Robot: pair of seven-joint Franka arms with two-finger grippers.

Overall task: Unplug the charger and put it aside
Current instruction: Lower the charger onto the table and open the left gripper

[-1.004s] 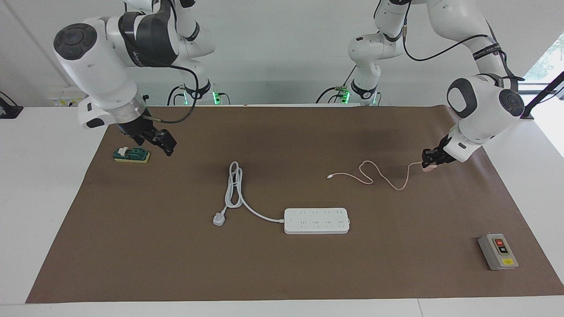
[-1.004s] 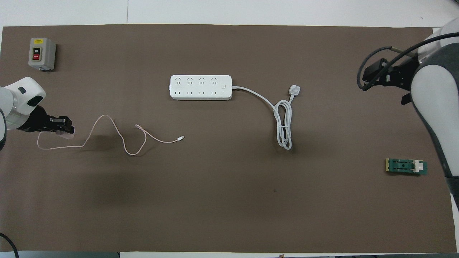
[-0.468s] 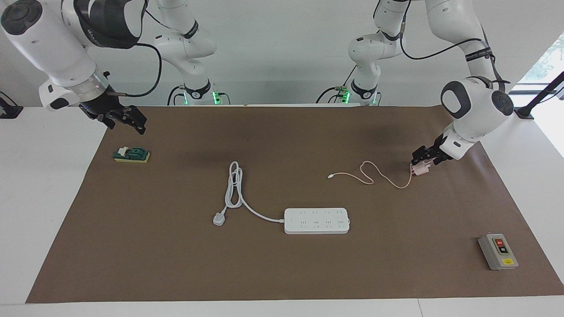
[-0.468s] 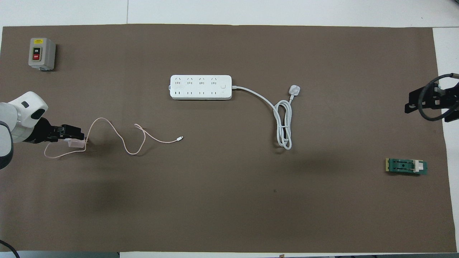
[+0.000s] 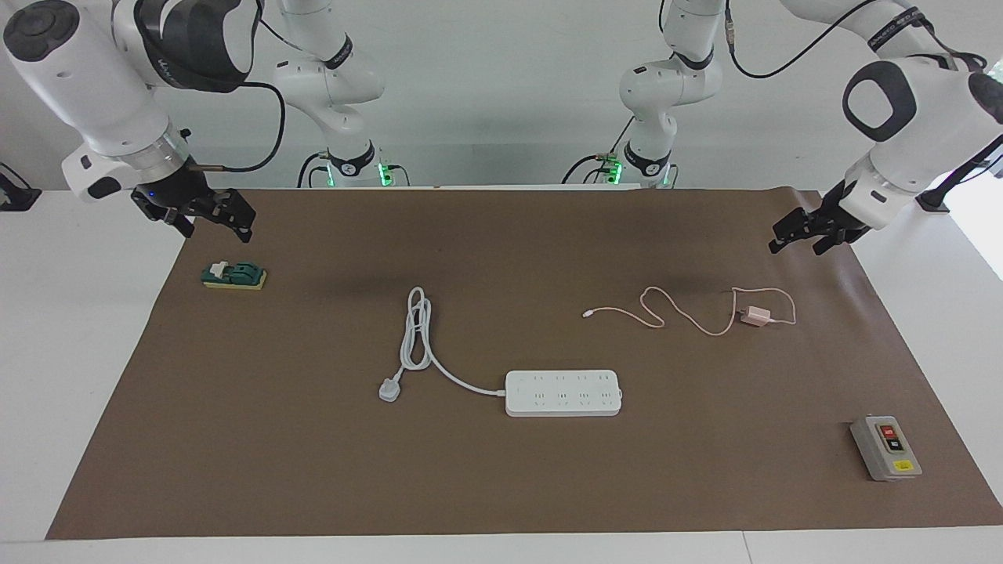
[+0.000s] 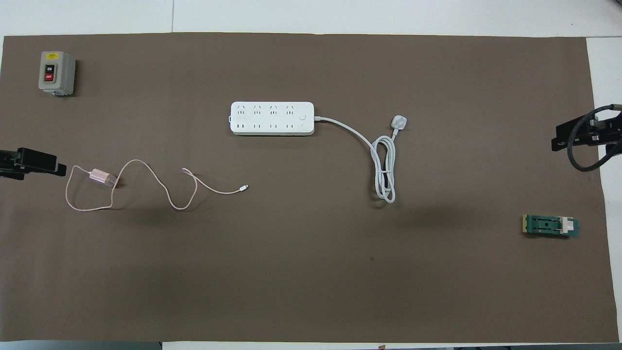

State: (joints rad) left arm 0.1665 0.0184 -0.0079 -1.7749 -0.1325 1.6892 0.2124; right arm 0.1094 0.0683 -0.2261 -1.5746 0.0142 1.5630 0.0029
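The charger (image 5: 756, 316) (image 6: 101, 177), a small pale pink cube, lies on the brown mat (image 5: 501, 486) toward the left arm's end. It is apart from the white power strip (image 5: 564, 392) (image 6: 272, 118). Its thin pink cable (image 5: 666, 309) (image 6: 170, 194) loops around it and runs to a white connector (image 6: 246, 186). My left gripper (image 5: 798, 239) (image 6: 43, 163) hangs open and empty in the air over the mat's edge, clear of the charger. Over the mat's other end, my right gripper (image 5: 215, 227) (image 6: 568, 136) is open and holds nothing.
The strip's thick white cord (image 5: 415, 333) (image 6: 384, 165) lies coiled, its plug (image 5: 389, 389) loose on the mat. A grey switch box (image 5: 885, 448) (image 6: 57, 73) stands in the corner farthest from the robots at the left arm's end. A green block (image 5: 233, 276) (image 6: 550, 226) lies below the right gripper.
My left gripper opened, let go of the charger and rose away toward the mat's edge; the charger now rests on the mat. The right arm drew back from over the green block.
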